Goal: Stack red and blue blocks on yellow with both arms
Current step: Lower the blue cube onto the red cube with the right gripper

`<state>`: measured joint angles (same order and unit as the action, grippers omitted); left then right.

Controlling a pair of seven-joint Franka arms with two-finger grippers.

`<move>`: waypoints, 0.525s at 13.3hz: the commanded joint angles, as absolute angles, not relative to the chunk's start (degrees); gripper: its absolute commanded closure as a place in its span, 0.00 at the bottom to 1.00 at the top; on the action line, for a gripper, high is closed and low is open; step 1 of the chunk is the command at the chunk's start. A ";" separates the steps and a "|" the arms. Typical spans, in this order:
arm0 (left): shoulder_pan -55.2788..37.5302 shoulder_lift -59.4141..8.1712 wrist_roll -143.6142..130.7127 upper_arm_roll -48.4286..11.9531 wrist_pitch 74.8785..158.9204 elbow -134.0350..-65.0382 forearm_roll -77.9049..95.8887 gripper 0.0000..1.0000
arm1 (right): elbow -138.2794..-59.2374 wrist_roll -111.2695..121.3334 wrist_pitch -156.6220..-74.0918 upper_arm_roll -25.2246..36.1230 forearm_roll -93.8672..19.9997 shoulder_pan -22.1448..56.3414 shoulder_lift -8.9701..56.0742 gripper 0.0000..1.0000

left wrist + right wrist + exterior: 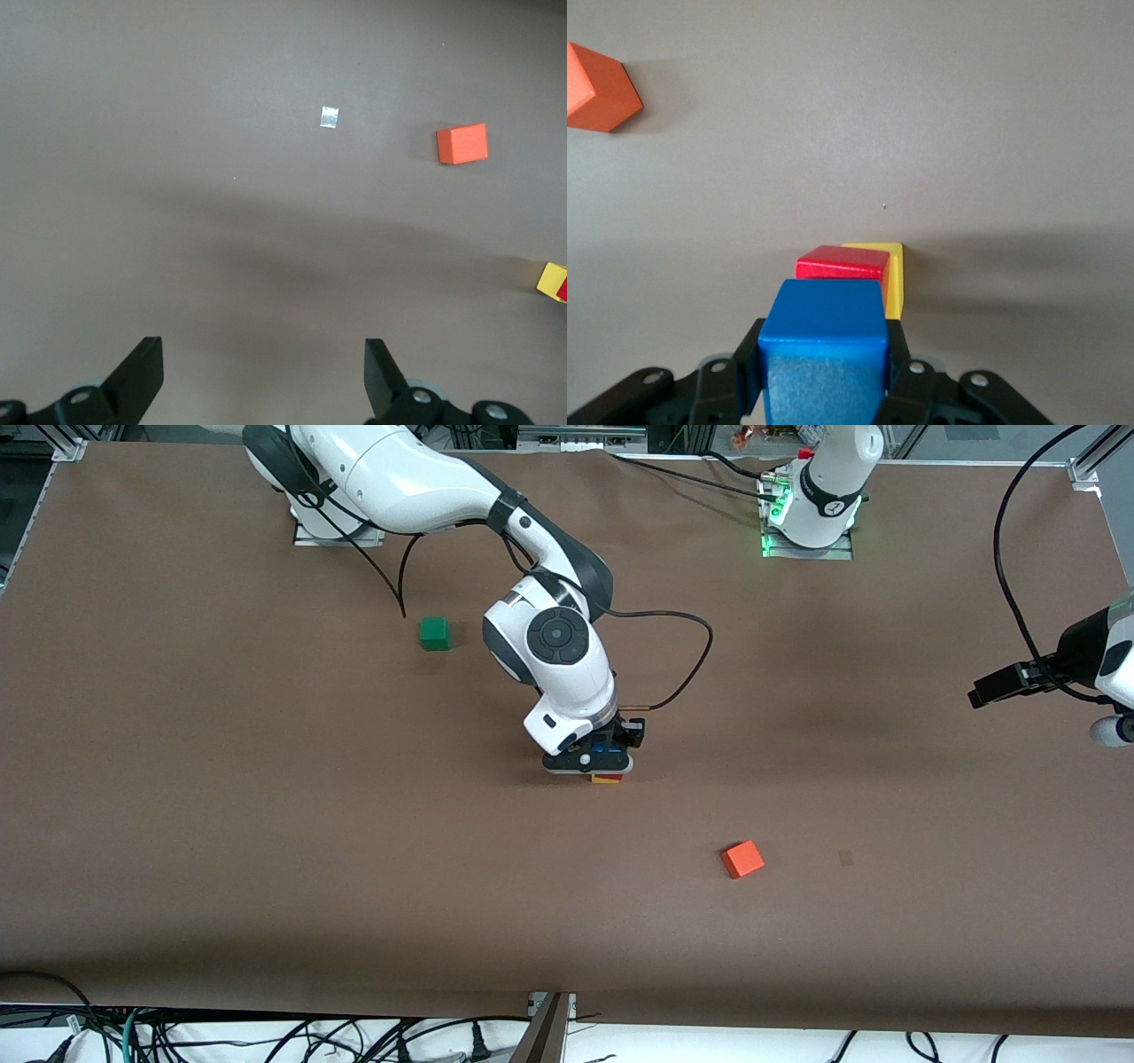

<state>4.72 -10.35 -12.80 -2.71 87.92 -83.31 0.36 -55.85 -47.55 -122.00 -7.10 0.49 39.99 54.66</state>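
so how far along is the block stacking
Done: the red block sits on the yellow block, slightly offset. In hand: the right pincer holds the blue block just over that pair. Left: setting blue on red and letting go. The left pincer waits open over bare table at its own end.

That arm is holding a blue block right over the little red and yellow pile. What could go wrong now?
The right hand grips the blue block over the red block, which sits off-centre on the yellow block. Set down askew, blue could slide off. The fingers flank the blue block closely, so opening or lifting might nudge it sideways. The left hand waits open, away from the pile, and could not steady it.
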 commanded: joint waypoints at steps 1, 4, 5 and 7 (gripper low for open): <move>5.19 -10.20 -11.60 -2.90 88.51 -83.50 1.76 0.00 | -53.17 -48.25 -122.25 -6.86 1.05 40.43 55.99 0.41; 5.19 -10.20 -11.60 -2.90 88.51 -83.50 1.76 0.00 | -53.17 -48.34 -122.61 -6.86 1.14 40.43 55.99 0.37; 5.19 -10.20 -11.60 -2.90 88.51 -83.50 1.76 0.00 | -53.17 -48.34 -122.87 -6.86 1.14 40.43 55.99 0.37; 5.19 -10.20 -11.60 -2.90 88.51 -83.50 1.76 0.00 | -53.26 -48.34 -122.96 -6.86 1.05 40.43 55.99 0.30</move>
